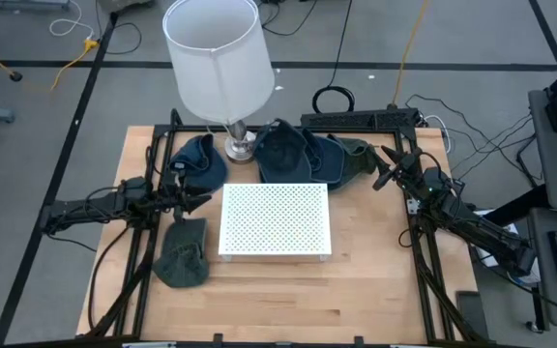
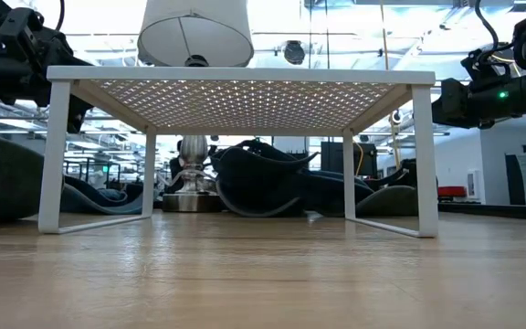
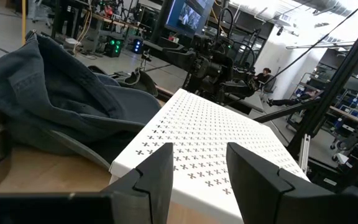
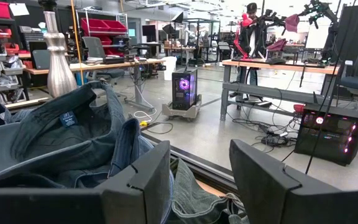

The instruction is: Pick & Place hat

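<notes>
Denim caps (image 1: 303,155) behind the white perforated metal rack (image 1: 275,220); my right pincer (image 1: 385,170), half-open and empty, must reach one.

Even overhead lighting, soft shadows. Low view: strong backlight glare from ceiling windows at 12 o'clock behind the lamp shade (image 2: 195,32); near tabletop (image 2: 263,283) blurred. Wrist views sharp, foreground fingers soft.

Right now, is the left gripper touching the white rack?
Apart. The left wrist view shows the left gripper open, with the white rack lying ahead beyond the fingertips; the high view shows bare table between them.
</notes>
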Controlling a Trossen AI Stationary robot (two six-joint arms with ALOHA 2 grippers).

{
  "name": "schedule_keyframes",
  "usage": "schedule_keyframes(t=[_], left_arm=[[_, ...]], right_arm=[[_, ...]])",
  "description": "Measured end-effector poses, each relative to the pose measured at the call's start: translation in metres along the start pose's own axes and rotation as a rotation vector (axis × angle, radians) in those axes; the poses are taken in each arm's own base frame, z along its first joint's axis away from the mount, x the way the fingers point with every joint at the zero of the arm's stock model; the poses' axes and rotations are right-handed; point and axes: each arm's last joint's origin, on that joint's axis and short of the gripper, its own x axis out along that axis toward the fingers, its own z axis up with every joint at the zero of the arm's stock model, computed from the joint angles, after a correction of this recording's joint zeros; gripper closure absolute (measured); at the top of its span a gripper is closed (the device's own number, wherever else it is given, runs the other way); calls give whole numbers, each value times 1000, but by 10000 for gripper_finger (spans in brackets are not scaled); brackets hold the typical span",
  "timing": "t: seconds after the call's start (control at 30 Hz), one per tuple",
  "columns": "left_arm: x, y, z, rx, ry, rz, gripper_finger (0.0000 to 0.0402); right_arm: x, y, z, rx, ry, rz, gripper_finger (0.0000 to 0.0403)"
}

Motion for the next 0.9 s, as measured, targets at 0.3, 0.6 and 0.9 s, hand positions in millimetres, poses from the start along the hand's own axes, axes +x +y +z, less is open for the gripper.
schedule_keyframes(t=[0.3,0.6,0.9], left_arm=[[0,-1,3,-37,-35,-16,249],[-4,-13,26,-26,-153,-142,250],[-16,-26,67,-23,-136,-63,250]], right_arm=[[0,0,0,0,0,0,241],[0,0,0,0,0,0,240],[0,0,0,0,0,0,241]])
